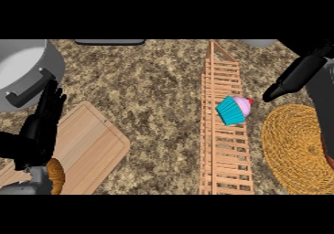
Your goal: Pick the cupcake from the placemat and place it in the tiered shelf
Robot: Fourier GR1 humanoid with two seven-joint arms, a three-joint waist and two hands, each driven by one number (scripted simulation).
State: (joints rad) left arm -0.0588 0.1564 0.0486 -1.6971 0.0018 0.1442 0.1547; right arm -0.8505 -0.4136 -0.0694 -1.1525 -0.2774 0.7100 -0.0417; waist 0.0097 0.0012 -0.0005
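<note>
Right hand open, off cupcake

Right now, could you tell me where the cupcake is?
In the head view, the cupcake lies tipped on its side on the wooden tiered shelf, right of centre, left of the woven placemat and below the right hand.

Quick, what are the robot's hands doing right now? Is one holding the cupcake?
Left hand: open, fingers straight, holding nothing.
Right hand: open, holding nothing; the cupcake lies tipped on the tiered shelf, apart from it.
</note>
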